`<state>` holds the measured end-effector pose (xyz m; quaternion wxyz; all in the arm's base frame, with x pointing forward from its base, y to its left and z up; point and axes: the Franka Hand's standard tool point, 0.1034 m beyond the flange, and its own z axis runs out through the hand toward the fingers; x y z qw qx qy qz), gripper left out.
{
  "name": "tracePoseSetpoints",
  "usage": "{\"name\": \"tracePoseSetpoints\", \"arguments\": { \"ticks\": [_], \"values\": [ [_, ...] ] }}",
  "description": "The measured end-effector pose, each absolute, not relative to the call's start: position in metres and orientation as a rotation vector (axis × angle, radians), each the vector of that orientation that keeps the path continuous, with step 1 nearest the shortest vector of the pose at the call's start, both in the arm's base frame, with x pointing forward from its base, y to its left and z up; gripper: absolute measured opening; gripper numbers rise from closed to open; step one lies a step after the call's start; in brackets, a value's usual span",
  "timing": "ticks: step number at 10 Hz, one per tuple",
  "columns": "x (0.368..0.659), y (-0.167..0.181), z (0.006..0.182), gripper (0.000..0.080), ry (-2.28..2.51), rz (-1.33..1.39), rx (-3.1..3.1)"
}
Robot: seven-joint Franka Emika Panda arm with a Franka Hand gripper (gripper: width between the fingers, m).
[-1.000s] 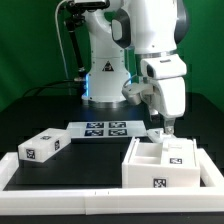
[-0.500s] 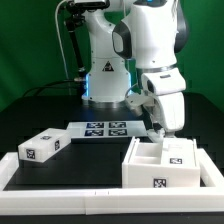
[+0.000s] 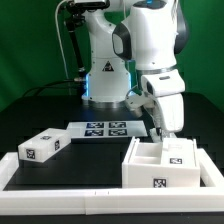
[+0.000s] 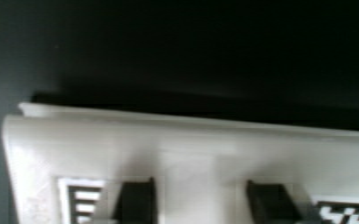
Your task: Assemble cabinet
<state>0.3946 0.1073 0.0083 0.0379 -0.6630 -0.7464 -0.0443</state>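
"Where was the cabinet (image 3: pixel 150 170) when you looked?"

"It sat on the black bench (image 3: pixel 95 160), near the front, on the exterior view's right. It was the biggest white thing there. Its top was open, so I could see walls inside it."

"And the robot?"

"The arm (image 3: pixel 150 40) reached down behind the cabinet. The fingers (image 3: pixel 164 131) were low down behind its back wall, very close. I could not tell if they touched it."

"Were the fingers spread or pressed together?"

"I could not tell. From far off they looked too small. The wrist view was all blurry. It showed a loose white tagged part up close and some dark shapes, that was all. I saw nothing pinched in them."

"Was much of the job done?"

"I think not much. A block (image 3: pixel 42 146) with several tags lay loose on the bench, well apart from the cabinet, on the exterior view's left. It had not been put on. The cabinet looked open and not finished. One tagged white part sat at its right side, but I could not tell if it was joined on or just lying there."

"Anything else?"

"The marker board (image 3: pixel 105 128), flat on the bench behind, and a loose white part at the fingers, behind the cabinet."

"So what was left?"

"My guess is nearly all of it. The loose block had yet to go on the cabinet."
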Motion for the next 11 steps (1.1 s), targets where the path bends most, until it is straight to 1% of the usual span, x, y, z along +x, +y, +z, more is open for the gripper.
{"name": "tracePoseSetpoints", "arguments": {
  "ticks": [1,2,5,6,8,11],
  "values": [
    [0.395,0.105,0.009,0.0089,-2.284,-0.135,-2.040],
    [0.395,0.101,0.009,0.0068,-2.271,-0.110,-2.046],
    [0.397,0.098,0.009,0.0068,-2.256,-0.096,-2.057],
    [0.397,0.095,0.011,0.0068,-2.225,-0.072,-2.088],
    [0.403,0.084,0.038,0.0068,-2.155,-0.004,-2.192],
    [0.411,0.072,0.061,0.0069,-2.170,-0.016,-2.232]
  ]
}}
